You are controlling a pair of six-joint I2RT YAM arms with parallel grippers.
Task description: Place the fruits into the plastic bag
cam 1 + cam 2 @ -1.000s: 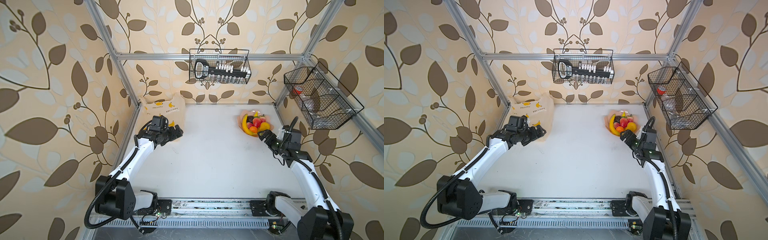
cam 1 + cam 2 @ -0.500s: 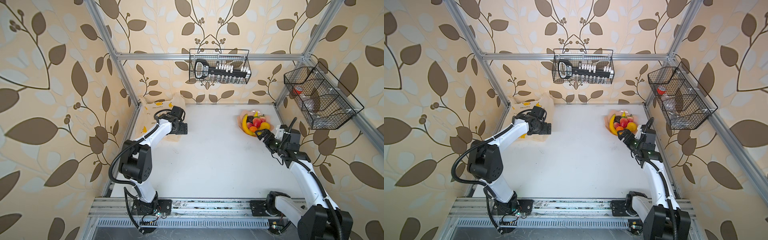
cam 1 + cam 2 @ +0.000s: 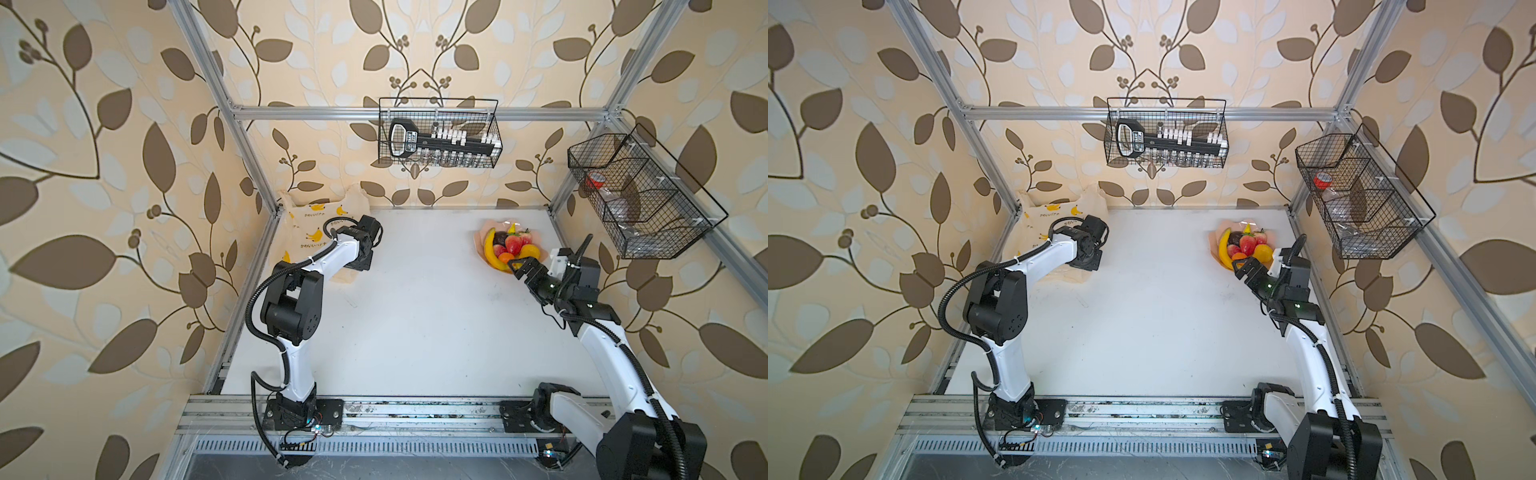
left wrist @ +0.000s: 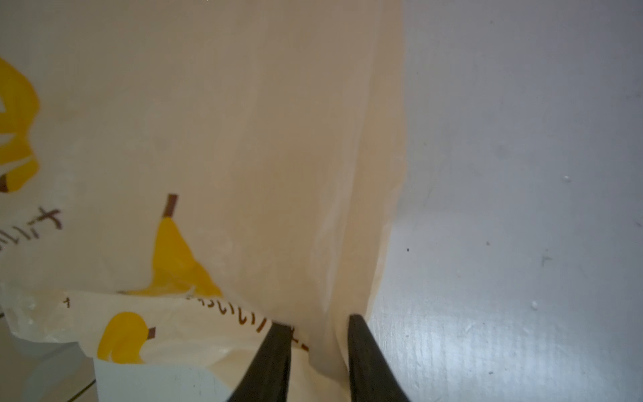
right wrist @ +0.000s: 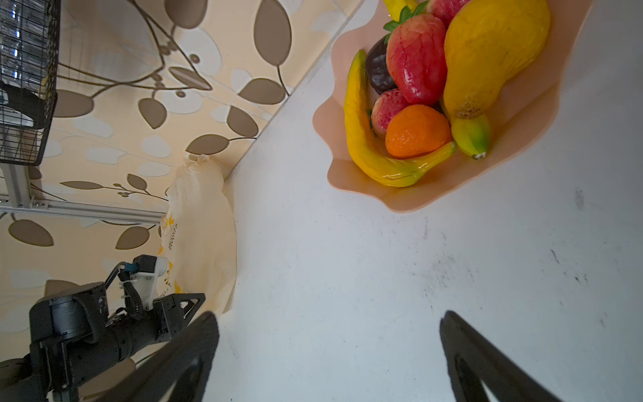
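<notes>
Left gripper point(image 4: 317, 322) is pinching an edge of the crinkly cream banana-print plastic bag point(image 4: 243, 139); right gripper point(image 5: 328, 315) is hovering spread; thin film risks slipping free.

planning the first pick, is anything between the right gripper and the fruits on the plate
Nothing visible does. The right gripper hangs open just short of the pink plate, with only bare white table between them. The fruits lie uncovered, the long banana and the orange nearest.
</notes>
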